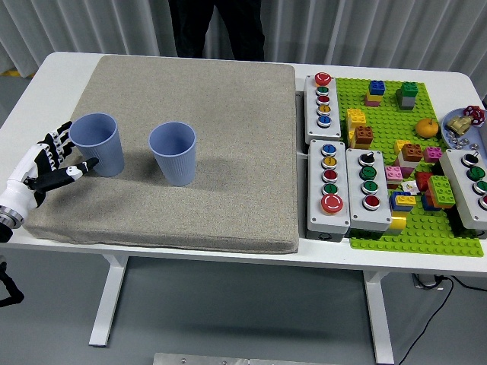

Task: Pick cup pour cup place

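Head view, left hand (47, 163) fingers spread around left cup (98, 144) near mat (228, 99) edge, second cup (173, 153) apart.

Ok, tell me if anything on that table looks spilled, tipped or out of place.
Nothing stands out. Both cups, the left cup and the right cup, stand upright on the grey mat, with no spill visible. The left hand is at the left cup.

Looks like a robotics lab: white counter (46, 76) with push-button control boxes (323, 99), a green brick baseplate (426, 236), pleated grey curtain (91, 26) behind.
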{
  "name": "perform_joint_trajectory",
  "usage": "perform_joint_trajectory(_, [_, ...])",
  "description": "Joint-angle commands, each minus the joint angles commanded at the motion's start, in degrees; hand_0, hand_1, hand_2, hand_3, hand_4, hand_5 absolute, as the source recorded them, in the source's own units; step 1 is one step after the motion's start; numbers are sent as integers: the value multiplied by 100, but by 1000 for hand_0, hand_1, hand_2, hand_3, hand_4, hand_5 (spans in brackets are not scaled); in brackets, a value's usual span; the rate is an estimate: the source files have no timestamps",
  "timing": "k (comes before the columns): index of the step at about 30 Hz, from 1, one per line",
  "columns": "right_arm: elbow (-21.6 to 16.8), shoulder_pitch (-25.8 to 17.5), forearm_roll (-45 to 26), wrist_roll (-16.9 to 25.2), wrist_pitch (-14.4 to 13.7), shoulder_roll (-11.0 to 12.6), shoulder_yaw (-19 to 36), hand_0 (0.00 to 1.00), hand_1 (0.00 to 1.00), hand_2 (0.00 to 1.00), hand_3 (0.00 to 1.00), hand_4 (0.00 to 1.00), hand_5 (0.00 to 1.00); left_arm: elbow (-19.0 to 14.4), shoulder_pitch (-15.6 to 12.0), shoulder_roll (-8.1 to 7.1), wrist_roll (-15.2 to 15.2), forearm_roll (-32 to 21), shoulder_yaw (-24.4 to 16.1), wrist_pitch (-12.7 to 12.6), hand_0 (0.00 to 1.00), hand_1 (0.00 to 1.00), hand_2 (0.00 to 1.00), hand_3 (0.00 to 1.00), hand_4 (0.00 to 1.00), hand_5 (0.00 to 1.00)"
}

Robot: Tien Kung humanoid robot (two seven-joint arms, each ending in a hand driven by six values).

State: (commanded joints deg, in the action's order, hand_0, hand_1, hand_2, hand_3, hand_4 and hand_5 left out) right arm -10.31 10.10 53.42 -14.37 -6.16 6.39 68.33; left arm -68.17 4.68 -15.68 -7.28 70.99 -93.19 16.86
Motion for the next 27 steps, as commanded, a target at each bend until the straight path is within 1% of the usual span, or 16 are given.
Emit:
perform_joint_trajectory(6, [0, 26, 1, -2, 5, 6, -9, 742, 714, 736, 634, 176, 454, 62, 84, 24, -11, -55, 74, -52, 998, 963, 998, 998, 855, 108])
perform_joint_trajectory(9, [0, 27, -4, 0, 6, 3, -11, 742, 713, 736, 634, 176, 452, 96, 124, 59, -13, -55, 90, -49, 998, 962, 998, 998, 853, 105])
perform_joint_trajectory(22, [0, 6, 18, 12, 11, -2, -10, 743, 713, 736, 632, 175, 449, 116, 186, 97, -6, -99, 158, -30, 998, 961, 998, 998, 854, 111])
perform_joint_trajectory(27, [0, 35, 46, 11, 18, 13, -15, 743, 714, 735, 632, 175, 449, 144, 218, 106, -8, -60, 150, -79, 998, 960, 998, 998, 855, 118])
